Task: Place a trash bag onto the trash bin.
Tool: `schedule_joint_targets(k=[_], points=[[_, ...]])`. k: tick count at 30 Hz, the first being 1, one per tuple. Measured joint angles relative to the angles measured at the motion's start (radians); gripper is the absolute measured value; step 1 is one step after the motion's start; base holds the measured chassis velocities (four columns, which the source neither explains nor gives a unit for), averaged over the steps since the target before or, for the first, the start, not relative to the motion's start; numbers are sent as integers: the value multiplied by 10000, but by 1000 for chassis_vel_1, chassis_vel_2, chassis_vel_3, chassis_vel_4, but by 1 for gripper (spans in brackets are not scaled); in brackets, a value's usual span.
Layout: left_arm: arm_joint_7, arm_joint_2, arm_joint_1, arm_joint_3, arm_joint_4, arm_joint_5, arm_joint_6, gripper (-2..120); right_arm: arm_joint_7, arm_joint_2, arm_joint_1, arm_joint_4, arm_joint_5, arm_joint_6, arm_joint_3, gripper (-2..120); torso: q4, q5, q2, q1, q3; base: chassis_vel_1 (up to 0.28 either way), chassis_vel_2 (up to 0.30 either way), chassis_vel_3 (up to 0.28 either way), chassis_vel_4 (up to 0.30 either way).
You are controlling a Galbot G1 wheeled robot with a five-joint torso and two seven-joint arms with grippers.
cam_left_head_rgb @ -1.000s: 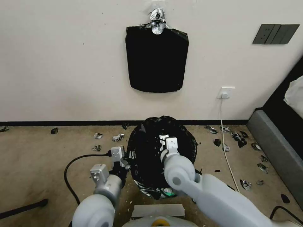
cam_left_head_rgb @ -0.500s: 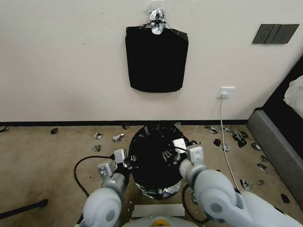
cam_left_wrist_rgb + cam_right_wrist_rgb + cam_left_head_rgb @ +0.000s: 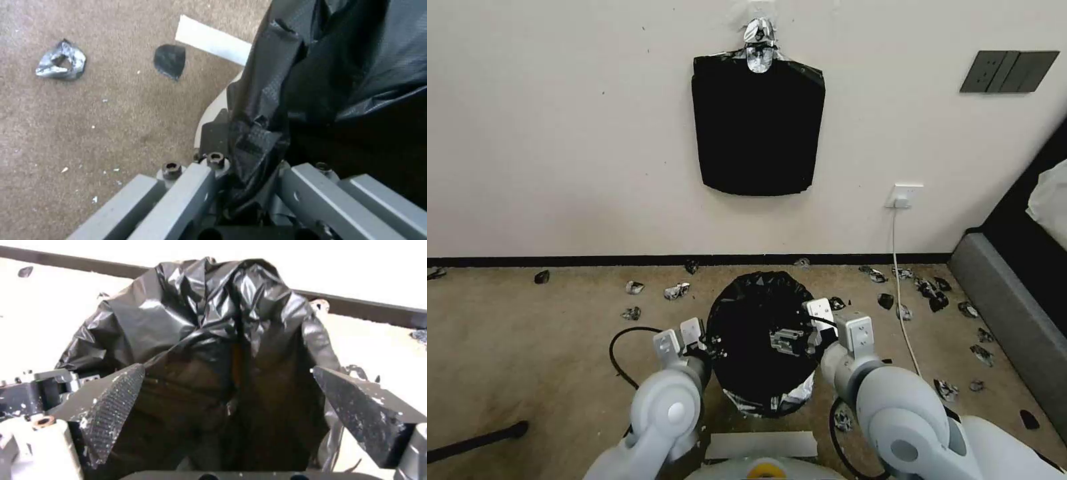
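The trash bag [image 3: 758, 333] is draped over the trash bin [image 3: 212, 110] on the floor [image 3: 527, 347] near the wall [image 3: 560, 133], covering it almost entirely; a sliver of white bin side peeks out beside the left gripper [image 3: 242, 166]. That gripper's jaws pinch a fold of bag at the bin's left edge. The right gripper [image 3: 231, 406] sits over the bin's right side with jaws spread wide, plastic between them but ungripped. The bag seems mostly on; what is left, I judge, is settling the edge around the rim and releasing the left hold.
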Motion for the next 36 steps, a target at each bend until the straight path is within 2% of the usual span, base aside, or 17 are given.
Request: schedule_joint_targets(k=[3, 5, 7, 8, 10, 13, 17, 21, 22, 25, 26, 29, 30, 32, 34, 35, 36], points=[[-85, 85, -147, 4, 46, -239, 83, 3, -7, 0, 15, -5, 0, 4, 6, 100, 0, -1, 0, 0, 0, 0, 0, 0, 0], [-143, 158, -295, 8, 143, -336, 142, 14, -8, 1, 25, -39, -1, 13, 14, 100, -1, 0, 1, 0, 0, 0, 0, 0, 0], [-139, 169, -328, -2, 192, -370, 147, 15, -7, 8, 26, -53, -5, 17, 17, 100, -1, 0, 0, 0, 0, 0, 0, 0, 0], [-127, 169, -346, -13, 257, -395, 150, 23, -7, 22, 27, -64, -24, 20, 34, 100, 0, -1, 0, 1, 0, 0, 0, 0, 0], [-90, 166, -347, -20, 309, -397, 152, 25, -22, 56, 32, -77, -73, 22, 84, 100, 0, -1, 0, 0, 0, 0, 0, 0, 0], [273, 152, -208, -97, 315, -278, 145, 44, -40, 237, 63, -112, -167, 52, 270, 100, 0, 0, 0, 0, 0, 0, 0, 0, 0], [779, 229, -44, -200, 86, -16, 116, 54, -70, 237, -35, -113, -205, 75, 306, 100, 0, -2, 0, 0, 0, 0, 0, 0, 0], [1531, 427, 143, -319, -271, 646, -26, 66, -282, 268, -224, -153, -429, 231, 353, 100, 0, -2, 0, 0, 0, 0, 0, 0, 0], [1817, 504, 220, -372, -408, 1024, -91, 73, -371, 313, -290, -184, -539, 288, 381, 100, 0, -2, 0, 0, 0, 0, 0, 0, 0], [3315, 726, 694, -552, -644, 3584, -1065, 87, -1291, 616, -715, -488, -1884, 746, 813, 100, 1, -4, 0, 0, 0, 0, 0, 0, 0], [3315, 726, 694, -552, -644, 3584, -1065, 87, -1291, 616, -715, -488, -1884, 746, 813, 100, 1, -4, 0, 0, 0, 0, 0, 0, 0], [4508, 816, 1460, -1002, -765, 5764, -2586, 98, -3227, 1486, -1864, -1067, -4302, 2078, 2300, 100, 0, -1, 0, 0, 0, 0, 0, 0, 0], [4508, 816, 1460, -1002, -765, 5764, -2586, 98, -3227, 1486, -1864, -1067, -4302, 2078, 2300, 100, 0, -1, 0, 0, 0, 0, 0, 0, 0], [5258, 731, 2098, -1580, -830, 6919, -3823, 99, -4420, 2142, -2690, -1518, -5768, 3120, 3419, 100, 1, -3, 1, 0, 0, 0, 0, 0, 0], [5894, 403, 2624, -2327, -876, 7431, -4839, 100, -5430, 2704, -3525, -1943, -6727, 4056, 4470, 100, 0, -1, 1, 0, -1, 0, 0, 0, 0], [5894, 403, 2624, -2327, -876, 7431, -4839, 100, -5430, 2704, -3525, -1943, -6727, 4056, 4470, 100, 0, -1, 1, 0, -1, 0, 0, 0, 0], [6133, 199, 2836, -2709, -876, 7572, -5269, 100, -5792, 2899, -3890, -2113, -7106, 4566, 4893, 100, 0, -3, 0, 0, -1, 0, 0, 0, 0]])
